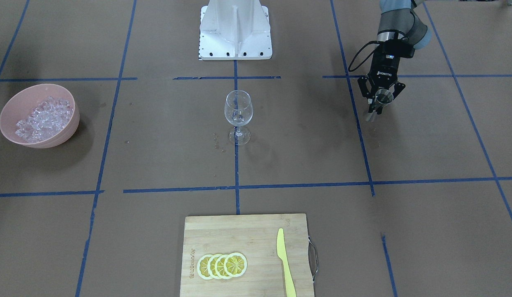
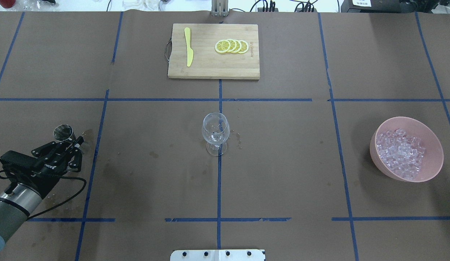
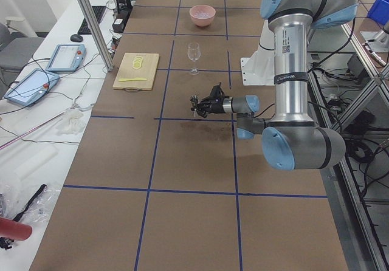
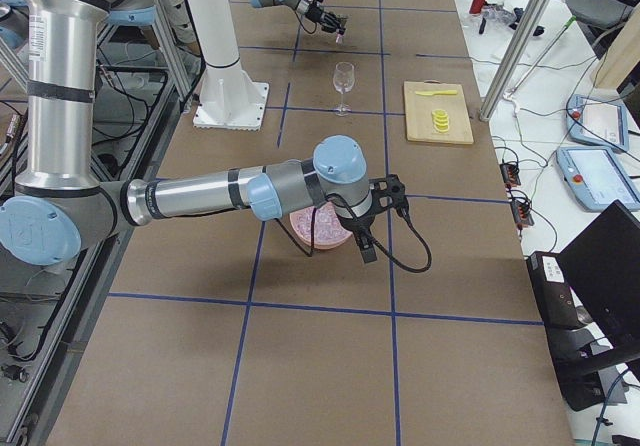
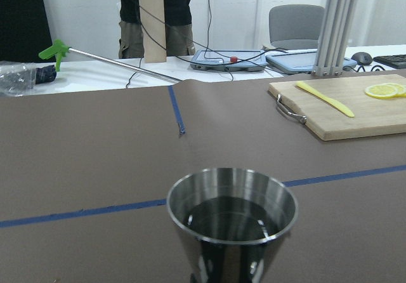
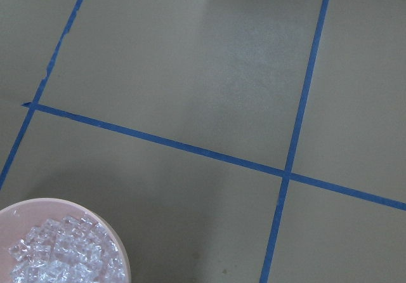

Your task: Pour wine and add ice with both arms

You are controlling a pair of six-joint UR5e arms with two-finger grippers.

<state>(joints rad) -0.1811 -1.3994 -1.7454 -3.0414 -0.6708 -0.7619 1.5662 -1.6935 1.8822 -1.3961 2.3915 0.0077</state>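
Note:
My left gripper (image 1: pixel 380 103) is shut on a small metal cup (image 1: pixel 383 97) and holds it upright, just above the table at my left side. The gripper (image 2: pixel 74 143) and cup (image 2: pixel 62 132) also show in the overhead view. The left wrist view shows the cup (image 5: pixel 231 223) up close with clear wine (image 5: pixel 229 218) in it. A wine glass (image 2: pixel 215 130) stands at the table's middle. A pink bowl (image 2: pixel 433 159) holds ice (image 2: pixel 401 154). My right gripper (image 4: pixel 365 248) hangs above the bowl; it is open.
A wooden cutting board (image 2: pixel 210 69) on the far side carries lemon slices (image 2: pixel 232 46) and a yellow knife (image 2: pixel 189 50). The white robot base (image 1: pixel 235 31) stands at the near middle. The right wrist view shows the bowl's rim (image 6: pixel 122 252) and blue tape lines.

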